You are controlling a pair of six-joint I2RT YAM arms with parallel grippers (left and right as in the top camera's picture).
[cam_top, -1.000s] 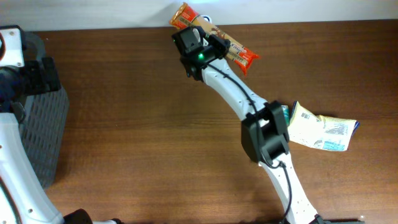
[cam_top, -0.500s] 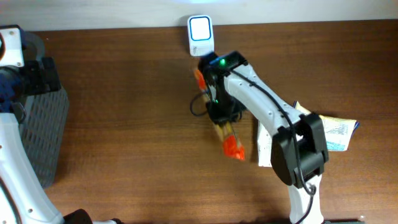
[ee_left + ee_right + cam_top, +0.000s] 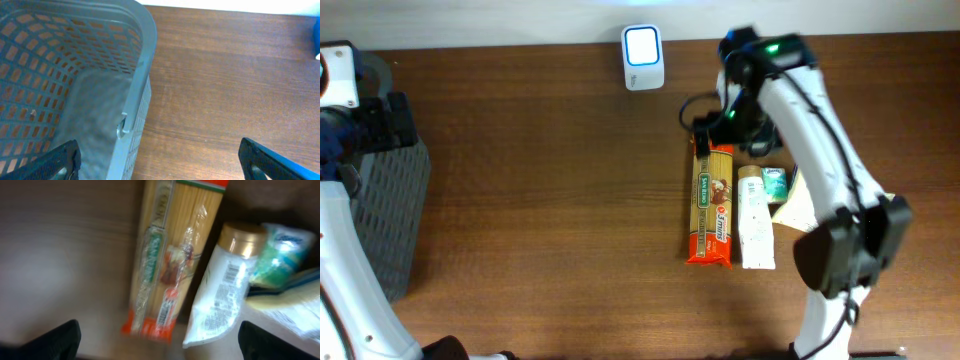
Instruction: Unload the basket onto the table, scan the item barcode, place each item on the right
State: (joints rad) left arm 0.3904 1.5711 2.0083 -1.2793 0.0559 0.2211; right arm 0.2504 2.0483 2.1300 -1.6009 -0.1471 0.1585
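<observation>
The item, a long spaghetti packet (image 3: 710, 205) with orange-red ends, lies flat on the table, apart from the white scanner (image 3: 643, 45) at the back edge. My right gripper (image 3: 706, 140) hovers over the packet's far end, open and holding nothing. In the right wrist view the packet (image 3: 172, 255) lies below my right gripper (image 3: 159, 342), its small red-and-white label facing up, and the dark fingertips (image 3: 57, 340) stand wide apart. My left gripper (image 3: 388, 120) stays at the far left. In the left wrist view my left gripper (image 3: 160, 160) is open above the basket's rim.
A white pouch with a gold cap (image 3: 755, 220) lies right beside the packet, with a green packet (image 3: 775, 182) and a yellowish bag (image 3: 803, 208) further right. A grey mesh basket (image 3: 400, 210) stands at the left edge, its rim (image 3: 142, 65) under the left gripper.
The right arm carried the spaghetti packet from the scanner to the right, laid it beside the white pouch, and its jaws opened. The left arm has not moved.
</observation>
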